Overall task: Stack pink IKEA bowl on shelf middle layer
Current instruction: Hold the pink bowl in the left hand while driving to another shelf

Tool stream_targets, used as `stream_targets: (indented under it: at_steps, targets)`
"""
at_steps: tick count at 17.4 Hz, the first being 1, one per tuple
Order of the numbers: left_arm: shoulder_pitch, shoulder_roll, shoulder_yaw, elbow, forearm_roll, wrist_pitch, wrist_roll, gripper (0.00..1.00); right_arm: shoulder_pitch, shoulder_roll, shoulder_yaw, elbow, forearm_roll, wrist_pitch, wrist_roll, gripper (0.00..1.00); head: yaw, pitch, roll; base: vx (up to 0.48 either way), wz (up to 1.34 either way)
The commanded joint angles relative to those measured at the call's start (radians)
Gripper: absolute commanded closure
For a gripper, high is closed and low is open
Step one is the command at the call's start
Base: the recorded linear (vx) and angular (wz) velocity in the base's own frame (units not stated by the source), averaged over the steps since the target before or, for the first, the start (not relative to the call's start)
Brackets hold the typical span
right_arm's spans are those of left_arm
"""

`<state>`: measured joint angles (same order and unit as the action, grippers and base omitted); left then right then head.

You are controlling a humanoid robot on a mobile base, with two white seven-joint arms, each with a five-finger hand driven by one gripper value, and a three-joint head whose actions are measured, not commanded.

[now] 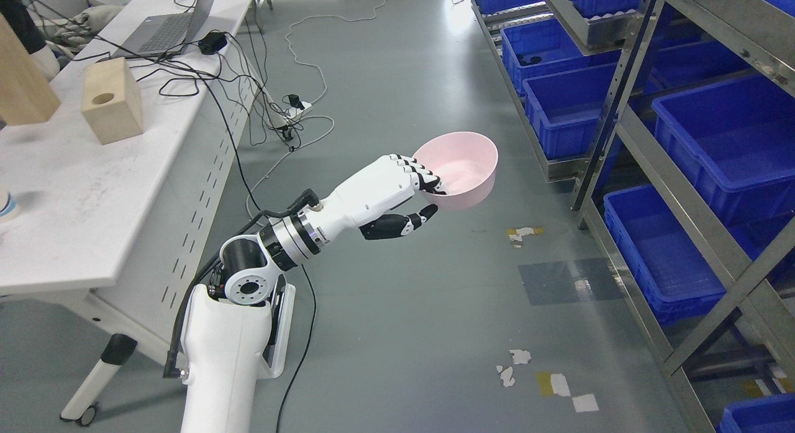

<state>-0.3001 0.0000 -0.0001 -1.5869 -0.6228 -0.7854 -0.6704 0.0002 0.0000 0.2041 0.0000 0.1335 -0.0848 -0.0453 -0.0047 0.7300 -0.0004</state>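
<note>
Right now the left hand point(397, 194) grips a smooth, pale pink bowl point(463, 169) by its rim, upright.

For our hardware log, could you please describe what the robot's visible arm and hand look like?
The left arm has glossy white shells, a black elbow joint and a silver ribbed wrist ring. A black cable loops along it from the forearm to the wrist. The left hand has a white back and knuckles, with black finger segments and a black thumb. The right arm is out of view.
</note>
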Motion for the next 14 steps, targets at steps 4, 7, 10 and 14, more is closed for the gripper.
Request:
stream_targets:
  at_steps: [4,7,10,14]
  targets:
    - [0.010,0.017,-0.037,0.001,0.000,0.000,0.018,0.98,0.015,-0.017,0.000,-0.017,0.001,0.000,-0.001,0.00,0.0000,0.000,0.000,0.285,-0.07]
    - [0.010,0.017,-0.052,0.001,0.000,0.000,0.020,0.98,0.015,-0.017,0.000,-0.017,0.001,0.000,-0.001,0.00,0.0000,0.000,0.000,0.250,-0.14]
    - [0.009,0.017,-0.080,-0.001,0.000,0.000,0.023,0.98,0.015,-0.017,0.000,-0.017,0.000,0.000,-0.001,0.00,0.0000,0.000,0.000,0.214,-0.49]
    - [0.009,0.017,-0.115,-0.001,0.000,0.000,0.023,0.98,0.015,-0.017,0.000,-0.017,0.000,0.000,-0.001,0.00,0.0000,0.000,0.000,0.160,-0.89]
